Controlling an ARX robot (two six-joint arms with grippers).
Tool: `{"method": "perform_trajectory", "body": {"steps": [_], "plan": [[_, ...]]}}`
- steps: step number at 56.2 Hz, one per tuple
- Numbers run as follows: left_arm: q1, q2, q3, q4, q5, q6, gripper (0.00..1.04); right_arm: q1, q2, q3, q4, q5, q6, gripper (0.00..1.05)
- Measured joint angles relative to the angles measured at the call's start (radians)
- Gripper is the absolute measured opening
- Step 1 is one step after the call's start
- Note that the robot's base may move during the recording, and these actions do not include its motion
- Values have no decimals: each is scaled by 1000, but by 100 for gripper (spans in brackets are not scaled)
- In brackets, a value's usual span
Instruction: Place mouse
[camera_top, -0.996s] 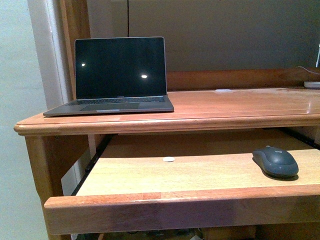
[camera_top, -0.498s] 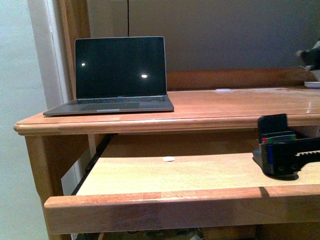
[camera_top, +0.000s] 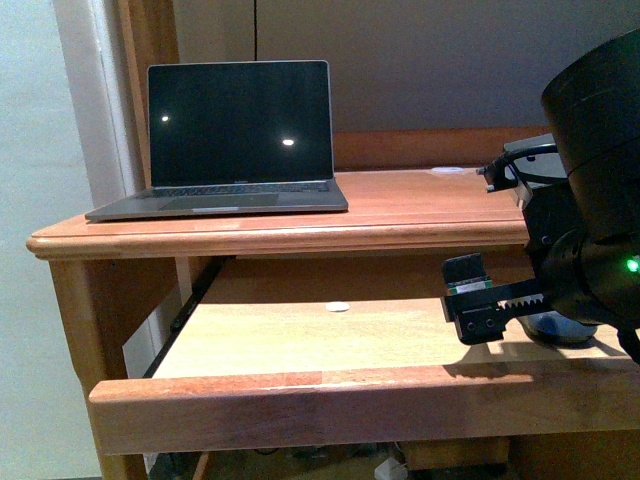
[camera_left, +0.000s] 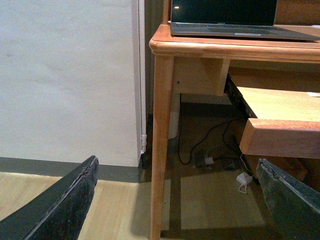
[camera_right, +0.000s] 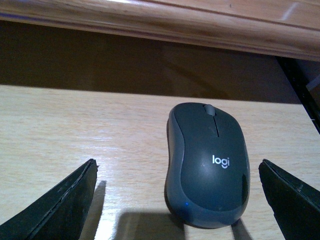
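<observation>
The mouse (camera_right: 207, 162), dark grey with a logi mark, lies on the pale pull-out shelf (camera_right: 75, 135) under the desk top. My right gripper (camera_right: 177, 162) is open just short of the mouse's near end, one finger on each side and neither touching it. In the front view the right gripper (camera_top: 478, 305) hangs over the right part of the shelf, and the arm hides most of the mouse (camera_top: 562, 329). My left gripper (camera_left: 177, 160) is open and empty, low beside the desk's left leg (camera_left: 161, 150), far from the mouse.
An open laptop (camera_top: 238, 135) with a dark screen stands on the desk top (camera_top: 420, 215) at the left. A small white disc (camera_top: 338, 307) lies mid-shelf. The desk top's edge (camera_right: 165, 25) stops short of the mouse. Cables and a white charger (camera_left: 243, 180) lie on the floor below.
My right arm has come in from the right, moved left and now fills the right side of the front view, covering most of the mouse. The mouse has not moved.
</observation>
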Motion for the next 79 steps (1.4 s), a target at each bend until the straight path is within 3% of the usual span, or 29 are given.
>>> {"method": "perform_trajectory", "body": {"steps": [16, 37, 54, 68, 79], "plan": [[0, 0, 0, 0, 0, 0, 97, -16, 98, 93, -71, 34, 10, 97], [0, 0, 0, 0, 0, 0, 97, -63, 166, 196, -168, 8, 73, 97], [0, 0, 0, 0, 0, 0, 97, -102, 158, 193, -180, -55, 117, 58], [0, 0, 0, 0, 0, 0, 97, -123, -46, 72, -192, -147, 139, 56], [0, 0, 0, 0, 0, 0, 97, -80, -159, 127, -224, -140, 139, 56]]}}
